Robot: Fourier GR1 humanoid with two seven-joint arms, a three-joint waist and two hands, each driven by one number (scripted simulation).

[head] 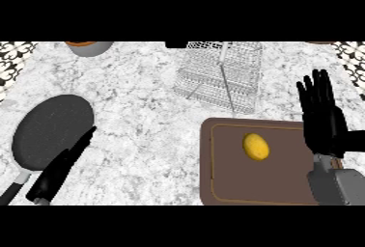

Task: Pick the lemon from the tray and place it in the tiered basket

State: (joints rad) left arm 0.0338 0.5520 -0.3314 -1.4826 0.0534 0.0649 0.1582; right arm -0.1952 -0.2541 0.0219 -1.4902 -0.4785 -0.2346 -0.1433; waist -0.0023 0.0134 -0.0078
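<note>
We see an oval lemon [256, 146] on our brown tray [221, 183], wire basket [217, 77] beyond; right hand [322, 120] open, left hand [61, 169] straight-fingered over a round dark pan [50, 128].

The counter [143, 111] is viewed steeply downward from head height, with forearms entering from the lower edge.
</note>
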